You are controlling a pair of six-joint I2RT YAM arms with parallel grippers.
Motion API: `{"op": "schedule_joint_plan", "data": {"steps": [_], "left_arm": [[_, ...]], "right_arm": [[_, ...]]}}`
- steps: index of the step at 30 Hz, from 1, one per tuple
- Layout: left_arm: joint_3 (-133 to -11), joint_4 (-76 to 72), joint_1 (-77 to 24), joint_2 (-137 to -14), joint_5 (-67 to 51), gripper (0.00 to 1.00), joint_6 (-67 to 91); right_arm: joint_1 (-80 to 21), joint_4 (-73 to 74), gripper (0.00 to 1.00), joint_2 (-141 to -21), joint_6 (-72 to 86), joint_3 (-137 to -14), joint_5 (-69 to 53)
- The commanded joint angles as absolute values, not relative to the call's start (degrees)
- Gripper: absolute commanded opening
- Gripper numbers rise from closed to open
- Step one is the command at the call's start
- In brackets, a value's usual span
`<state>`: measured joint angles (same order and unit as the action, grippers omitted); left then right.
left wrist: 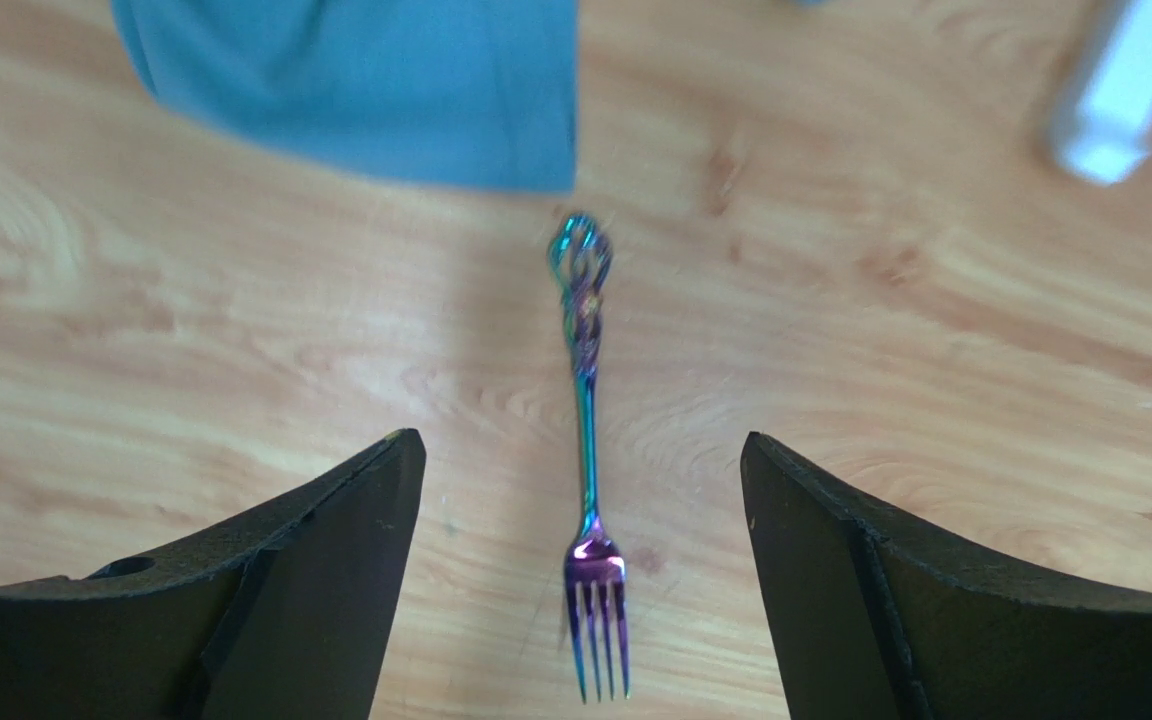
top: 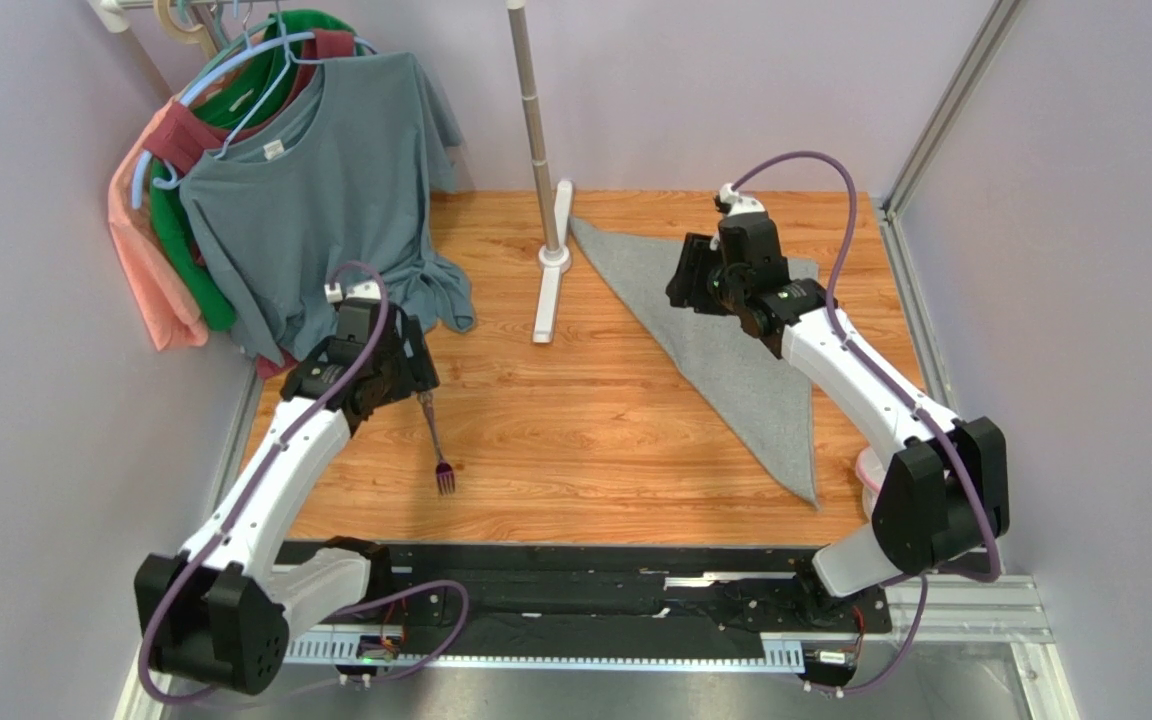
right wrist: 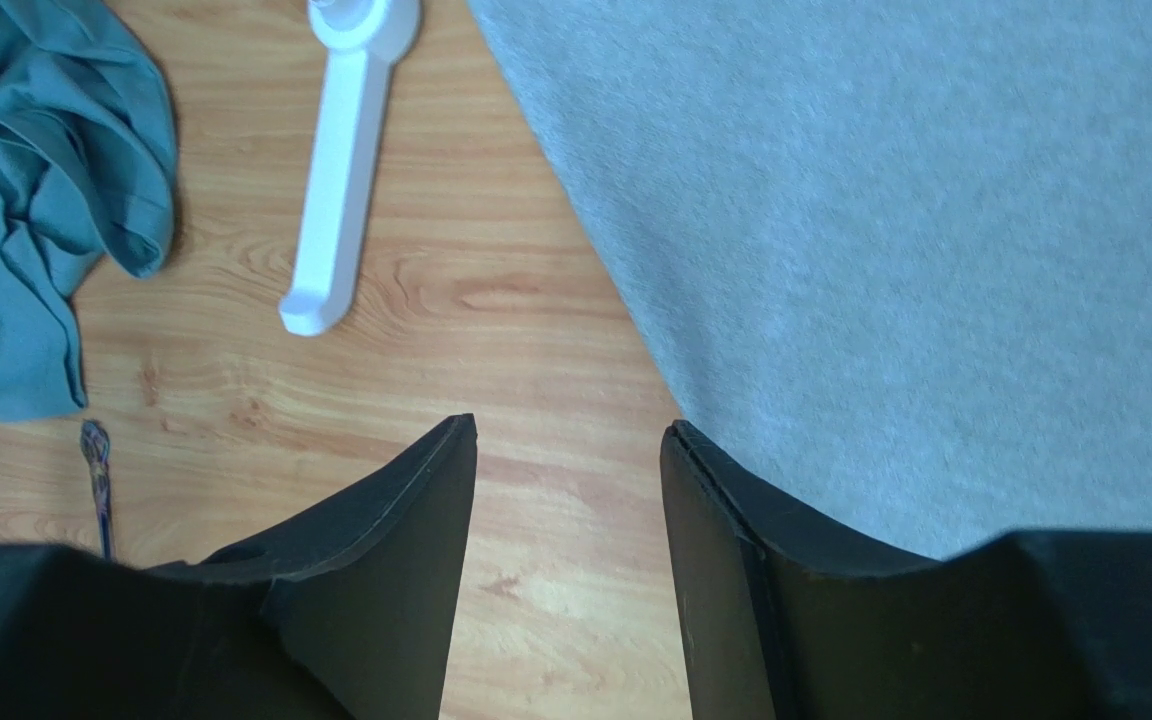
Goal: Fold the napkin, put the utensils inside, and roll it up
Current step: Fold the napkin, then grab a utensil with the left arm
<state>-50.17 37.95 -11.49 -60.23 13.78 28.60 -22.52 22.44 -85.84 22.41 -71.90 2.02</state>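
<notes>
Your left gripper (left wrist: 582, 440) stands wide open and holds nothing. In the left wrist view its two dark fingers (left wrist: 327, 585) fill the lower corners, and the fork (left wrist: 585, 465) lies flat on the wood in the gap between them, touching neither. The tines point to the bottom edge of that frame and the ornate handle end points to the top centre. Just past the handle end, in the upper left, is the hem of the blue-grey T-shirt (left wrist: 372, 83).

Your right gripper (right wrist: 567, 425) is also open, with a narrower gap and nothing in it. In the right wrist view it hangs over bare wood, right beside the napkin's slanting edge. The napkin (right wrist: 913, 225) fills the upper right of that frame. The white stand foot (right wrist: 342, 165) sits at the upper left, and the fork's handle tip shows at the lower left.

From above, the napkin (top: 717, 353) lies as a flat grey triangle on the right half of the table (top: 612, 435). It runs from the top centre down to a point at the lower right. The fork (top: 438, 446) lies left of centre, well apart from the napkin. The T-shirt (top: 334, 180) hangs at the upper left with its hem resting on the wood.
</notes>
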Motion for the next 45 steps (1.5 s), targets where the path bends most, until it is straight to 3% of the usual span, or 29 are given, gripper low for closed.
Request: {"op": "schedule_joint_plan", "data": {"steps": [1,8,10,26,29,30,33,38,45], "left_arm": [[-49.3,37.6,-11.3,-65.5,15.8,0.82,38.9],[-46.2,33.8,-11.3,-73.3,9.9,0.71,44.6],[-45.8,34.1,-11.3,-74.5,8.9,0.61,45.7],[-41.0,31.0,-11.4,-79.1,7.9,0.54,48.3],[-42.3,31.0,-11.4,-82.0,6.9,0.47,47.2],[-42.7,31.1,-11.4,-82.3,6.9,0.37,46.7],[-42.9,30.9,-11.4,-82.7,7.1,0.33,46.4],[-43.0,30.3,-11.4,-82.8,6.9,0.00,45.4],[-42.8,30.4,-11.6,-80.7,3.1,0.00,44.3]], "right_arm": [[-22.2,23.7,0.52,-77.9,24.9,-70.7,1.3],[-22.2,24.9,0.52,-70.7,24.6,-67.2,2.8],[-22.2,25.2,0.52,-69.4,24.4,-66.9,2.8],[-22.2,25.0,0.52,-66.5,25.7,-65.2,1.8],[-22.2,25.1,0.52,-66.2,25.8,-65.2,1.7],[-22.2,25.1,0.52,-65.7,25.9,-65.2,1.8],[-22.0,25.2,0.52,-65.0,26.2,-65.0,1.8],[-22.2,24.5,0.52,-64.9,26.5,-63.5,0.9],[-22.4,23.7,0.52,-64.5,27.8,-59.9,-5.0]]}}
